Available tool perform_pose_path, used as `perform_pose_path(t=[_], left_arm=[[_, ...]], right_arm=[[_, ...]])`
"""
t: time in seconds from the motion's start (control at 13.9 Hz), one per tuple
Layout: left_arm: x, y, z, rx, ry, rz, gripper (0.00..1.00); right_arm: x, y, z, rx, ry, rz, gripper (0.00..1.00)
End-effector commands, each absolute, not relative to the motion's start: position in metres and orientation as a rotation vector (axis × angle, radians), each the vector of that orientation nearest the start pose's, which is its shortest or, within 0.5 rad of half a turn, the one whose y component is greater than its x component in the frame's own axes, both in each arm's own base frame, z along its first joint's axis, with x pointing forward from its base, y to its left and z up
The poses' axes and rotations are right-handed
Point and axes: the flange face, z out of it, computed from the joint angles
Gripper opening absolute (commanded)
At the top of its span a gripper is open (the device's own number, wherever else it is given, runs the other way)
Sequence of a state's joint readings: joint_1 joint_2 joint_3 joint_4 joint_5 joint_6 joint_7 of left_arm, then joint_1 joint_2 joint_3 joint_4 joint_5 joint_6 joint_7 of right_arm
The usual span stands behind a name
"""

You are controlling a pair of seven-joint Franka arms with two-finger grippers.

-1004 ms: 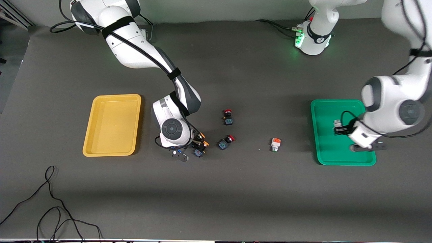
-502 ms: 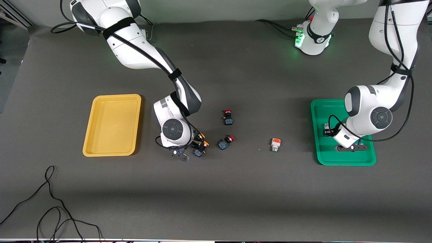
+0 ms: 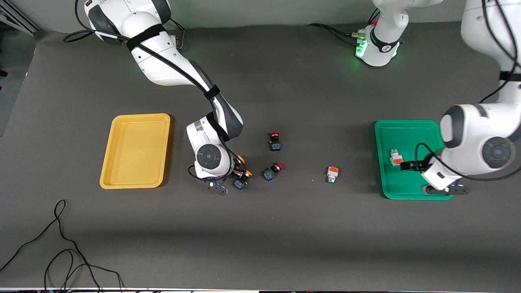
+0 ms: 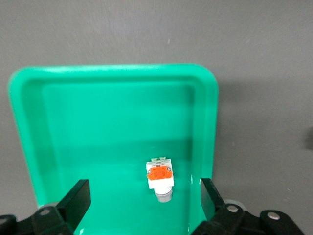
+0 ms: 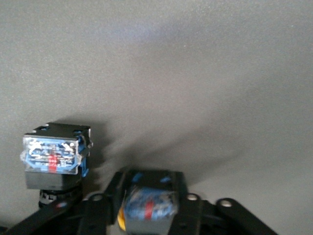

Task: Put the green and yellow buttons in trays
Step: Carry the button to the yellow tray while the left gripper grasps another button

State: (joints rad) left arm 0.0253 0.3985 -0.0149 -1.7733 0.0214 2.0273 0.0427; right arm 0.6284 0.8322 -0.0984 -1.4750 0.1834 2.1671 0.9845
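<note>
One switch dropped in the green tray, another being picked up.

The right gripper (image 3: 240, 176), low beside the yellow tray (image 3: 106, 162), has its fingers closed on a yellow-capped switch (image 5: 146, 208) (a twin (image 5: 51, 157) stands just beside it, clear only in the right wrist view). The left gripper (image 4: 144, 200) hangs wide open over the green tray (image 4: 27, 127), where a white switch (image 4: 160, 177) lies released; another white switch (image 3: 332, 174) waits on the table between the trays.
</note>
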Motion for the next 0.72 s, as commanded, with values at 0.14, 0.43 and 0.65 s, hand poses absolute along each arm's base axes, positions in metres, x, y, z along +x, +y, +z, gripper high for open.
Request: perform_pose_path(t=[0.14,0.43,0.65], left_arm=[[0.649,-0.032,0.366,-3.115,0.259,0.211,1.0],[0.638,-0.127,0.363,-3.096,0.427,0.215,1.0],[0.619,-0.201,0.357,-3.084,0.477,0.222,1.0]], right_arm=[[0.604,0.355,0.223,-3.098,0.745,0.263,0.0],[0.612,0.29,0.303,-3.188,0.498,0.424,0.0],[0.613,0.218,0.346,-3.189,0.247,0.45,0.0]])
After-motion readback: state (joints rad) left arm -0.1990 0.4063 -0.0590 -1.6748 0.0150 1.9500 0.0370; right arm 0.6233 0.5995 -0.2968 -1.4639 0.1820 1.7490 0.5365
